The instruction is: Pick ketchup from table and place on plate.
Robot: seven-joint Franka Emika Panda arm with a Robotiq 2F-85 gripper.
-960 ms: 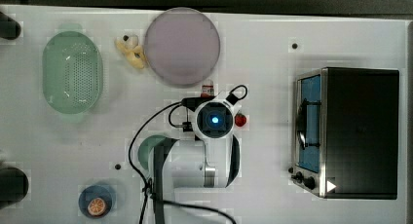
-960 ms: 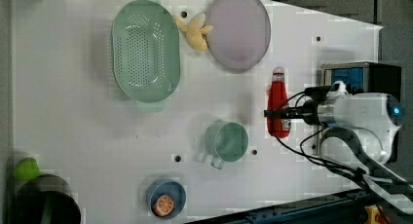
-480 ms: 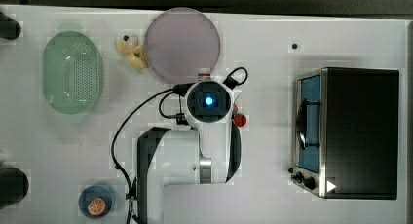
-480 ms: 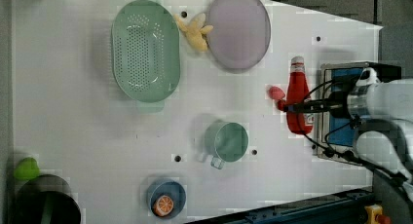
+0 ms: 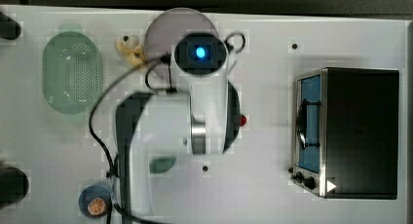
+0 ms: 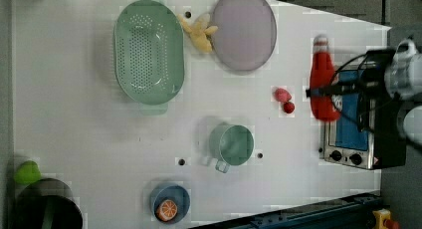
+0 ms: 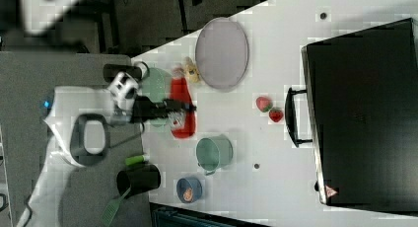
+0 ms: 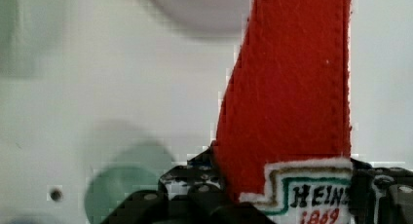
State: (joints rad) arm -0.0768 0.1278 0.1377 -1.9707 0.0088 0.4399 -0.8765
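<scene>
1. Fingers [image 6: 318, 93] clenched on ketchup bottle [image 6: 322, 84], right of centre in left view.
2. Bottle raised off tabletop [image 6: 74, 139].
3. Plate [image 6: 244, 30] upper centre, bare, apart from bottle.

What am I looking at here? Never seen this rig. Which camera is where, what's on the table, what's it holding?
One white robot arm works over a white table. Three fixed cameras look down on the scene; the fourth sits on the wrist. Its tool is clamped on a red felt ketchup bottle, lifted off the table. On the table: a pale lilac plate, a green perforated basket, a green mug, two strawberries, a blue bowl with an orange slice and a toaster oven.
</scene>
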